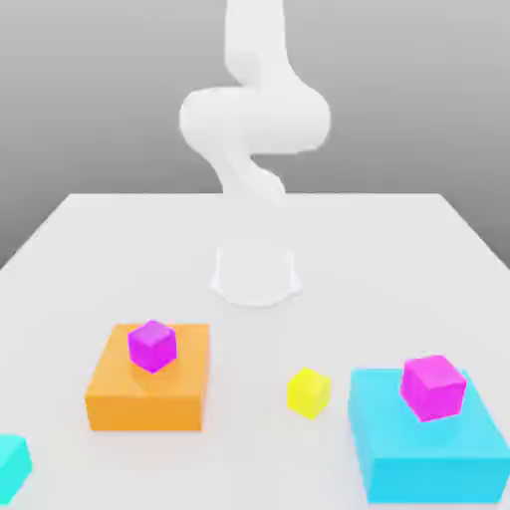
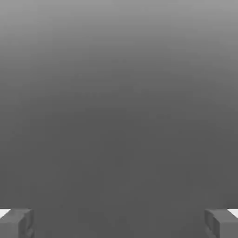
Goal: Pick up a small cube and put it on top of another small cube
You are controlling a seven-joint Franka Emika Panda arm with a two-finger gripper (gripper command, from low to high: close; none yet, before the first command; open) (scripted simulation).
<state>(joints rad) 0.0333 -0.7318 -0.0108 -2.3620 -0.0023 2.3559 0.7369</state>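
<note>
Space toward half past seven, judged from the middle of the exterior view, is being taken up by a small turquoise cube (image 1: 12, 467), which is being cut off by the picture's edge. Toward seven, a low orange block (image 1: 149, 410) is being supported by the bench (image 1: 255, 349). On its top, a small purple cube (image 1: 152, 346) is being carried, near the middle, with a corner being turned toward five or six o'clock.

At twelve, the white arm (image 1: 255, 120) is being held up above its base (image 1: 256, 277), well apart from all the cubes and blocks. In the hand view, the tool (image 2: 119, 224) is being held open, its two fingers being kept wide apart, and nothing is being gripped between them. Beyond them, only plain grey is being shown.

Just past five o'clock in the exterior view, the small yellow cube (image 1: 309, 392) is being borne directly by the bench, between the two large blocks. A gap is being left on each side, the narrower one toward three o'clock, where the cyan block is being approached more closely.

Between four and five, that broad cyan block (image 1: 433, 478) is being supported by the bench, and on its top a small magenta cube (image 1: 433, 387) is being carried, slightly turned, toward the block's one o'clock side.
</note>
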